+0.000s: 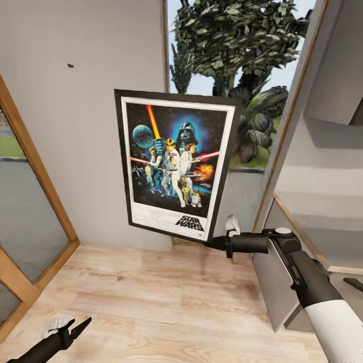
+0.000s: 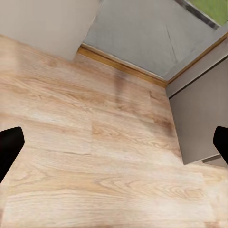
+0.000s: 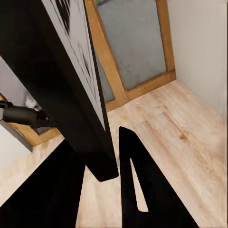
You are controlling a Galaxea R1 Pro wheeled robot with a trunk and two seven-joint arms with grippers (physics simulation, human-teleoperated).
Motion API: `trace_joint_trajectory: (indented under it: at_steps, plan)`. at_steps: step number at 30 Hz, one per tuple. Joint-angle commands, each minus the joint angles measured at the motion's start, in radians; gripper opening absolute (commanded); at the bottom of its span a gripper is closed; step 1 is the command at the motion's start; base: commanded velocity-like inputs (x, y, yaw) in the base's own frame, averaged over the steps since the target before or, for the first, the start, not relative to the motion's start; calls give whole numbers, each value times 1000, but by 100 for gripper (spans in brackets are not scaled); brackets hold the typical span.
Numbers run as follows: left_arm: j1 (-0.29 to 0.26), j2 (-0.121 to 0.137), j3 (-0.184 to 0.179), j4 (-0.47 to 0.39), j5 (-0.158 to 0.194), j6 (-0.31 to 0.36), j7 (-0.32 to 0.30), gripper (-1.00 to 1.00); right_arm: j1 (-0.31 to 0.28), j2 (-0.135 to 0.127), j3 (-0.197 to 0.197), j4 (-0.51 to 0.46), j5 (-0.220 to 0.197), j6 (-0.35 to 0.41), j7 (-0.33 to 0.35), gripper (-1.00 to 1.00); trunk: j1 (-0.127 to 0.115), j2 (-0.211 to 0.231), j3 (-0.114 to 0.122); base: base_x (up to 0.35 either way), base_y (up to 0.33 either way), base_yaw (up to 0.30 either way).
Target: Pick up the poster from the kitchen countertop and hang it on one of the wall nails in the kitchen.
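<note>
Poster (image 1: 174, 161): frame centre, long axis upright, tilted slightly, face toward viewer, overlapping window (image 1: 242, 75); right gripper (image 1: 214, 243) clamps its lower right corner; 1 nail (image 1: 70, 65) upper left; left gripper (image 1: 75, 327) spread wide

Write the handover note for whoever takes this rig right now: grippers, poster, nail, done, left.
Right gripper: shut on the poster at its lower right corner, holding it upright in the air facing the head camera.
Left gripper: open, holding nothing, low over the wooden floor.
Wall nail: dark speck on the grey wall, above and left of the poster.
Done: poster picked up.
Left: raise it to the nail, hang it, release.
</note>
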Motion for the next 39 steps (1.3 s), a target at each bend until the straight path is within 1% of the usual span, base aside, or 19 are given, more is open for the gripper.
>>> trace_joint_trajectory:
  at_steps: [1, 4, 5, 6, 10, 11, 13, 16, 18, 20, 21, 27, 28, 29, 31, 33, 36, 39]
  plan:
    - [-1, 1, -8, 1, 7, -6, -1, 100, -8, 0, 2, 3, -9, 12, -9, -100, 1, -2, -2, 24, 23, 0]
    - [-1, 1, -9, 1, 7, -6, -1, 100, -40, 18, 4, 16, -9, 17, -30, -100, 1, -2, -2, 18, 72, 0]
    - [-1, 1, -8, 1, 7, -7, -1, 100, -58, 30, 5, 26, -8, 24, -36, -100, 1, -2, -2, 41, 172, 0]
    - [-1, 1, -8, 1, 7, -7, -1, 100, -66, 36, 5, 31, -7, 31, -38, -100, 1, -2, -2, 48, 195, 0]
    - [-1, 1, -8, 1, 7, -7, -1, 100, -103, 65, 6, 43, -5, 76, -45, -100, 1, -2, -2, 61, 240, 0]
    - [-1, 1, -8, 1, 7, -7, -1, 100, -119, 77, 7, 45, -2, 90, -46, -100, 1, -2, -2, 69, 267, 0]
    - [-1, 1, -8, 1, 7, -7, -1, 100, -142, 92, 7, 48, 0, 102, -48, -100, 1, -2, -2, 71, 274, 0]
    - [-1, 1, -8, 1, 7, -8, -1, 100, -171, 102, 8, 53, 1, 119, -49, -100, 1, -2, -2, 66, 261, 0]
    - [-1, 1, -8, 1, 7, -8, -1, 100, -204, 111, 9, 81, 5, 156, -64, -100, 1, -2, -2, 29, 121, 0]
    - [-1, 1, -8, 1, 7, -8, -1, 100, -224, 118, 9, 107, 6, 167, -83, -100, 1, -2, -2, 11, 47, 0]
    - [-1, 1, -8, 2, 7, -8, -1, 100, -249, 128, 10, 150, 8, 175, -100, -100, 1, -2, -2, 29, 37, 0]
    - [-1, 1, -8, 2, 7, -8, -1, 100, -287, 134, 13, 238, 9, 178, -111, -100, 1, -2, -2, 156, 120, 0]
    - [-1, 1, -8, 2, 7, -8, -1, 100, -295, 135, 28, 258, 15, 178, -112, -100, 1, -2, -2, 208, 167, 0]
    - [-1, 1, -8, 2, 7, -8, -1, 100, -296, 135, 36, 262, 19, 178, -112, -100, 1, -2, -2, 183, 151, 0]
    - [-1, 1, -8, 2, 7, -8, -1, 100, -307, 135, 66, 272, 39, 178, -112, -100, 1, -2, -2, 100, 84, 0]
    - [-1, 1, -8, 2, 7, -8, -1, 100, -316, 136, 85, 276, 50, 178, -110, -100, 1, -2, -2, 41, 34, 0]
    - [-1, 1, -8, 2, 7, -8, -1, 100, -324, 138, 94, 277, 55, 178, -107, -100, 1, -2, -2, 17, 14, 0]
    - [-1, 1, -8, 2, 7, -8, -1, 100, -338, 148, 103, 279, 57, 178, -104, -100, 1, -2, -2, 8, 7, 0]
